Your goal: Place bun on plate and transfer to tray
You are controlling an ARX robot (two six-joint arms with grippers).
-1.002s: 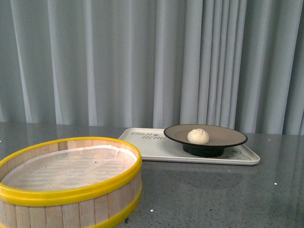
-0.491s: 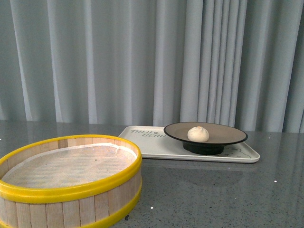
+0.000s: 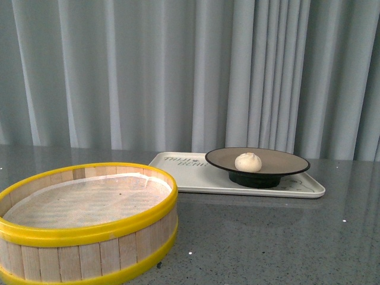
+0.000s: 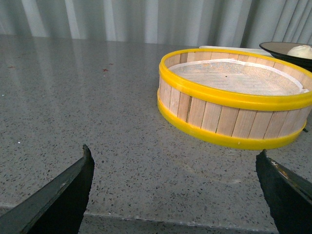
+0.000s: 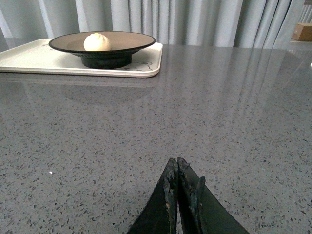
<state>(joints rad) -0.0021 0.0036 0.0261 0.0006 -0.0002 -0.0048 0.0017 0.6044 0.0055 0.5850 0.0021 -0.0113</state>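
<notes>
Front view: against the earlier frames, we log the whole scene sitting slightly higher. Bun (image 3: 248, 161) on plate (image 3: 289, 168), plate on tray (image 3: 190, 180), far right. Steamer basket (image 3: 89, 237) near left. Speckled grey table (image 3: 267, 237), grey curtain (image 3: 148, 71) behind. Left gripper (image 4: 175, 195) spread wide; right gripper (image 5: 178, 170) pressed together, empty.

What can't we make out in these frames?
- Tray lettering: front view, too small and partly behind the plate.
- Steamer basket right end: left wrist view, cut by the frame edge.
- Brown box: right wrist view, cropped and blurred.
- Bun underside: hidden, resting on the plate.
</notes>
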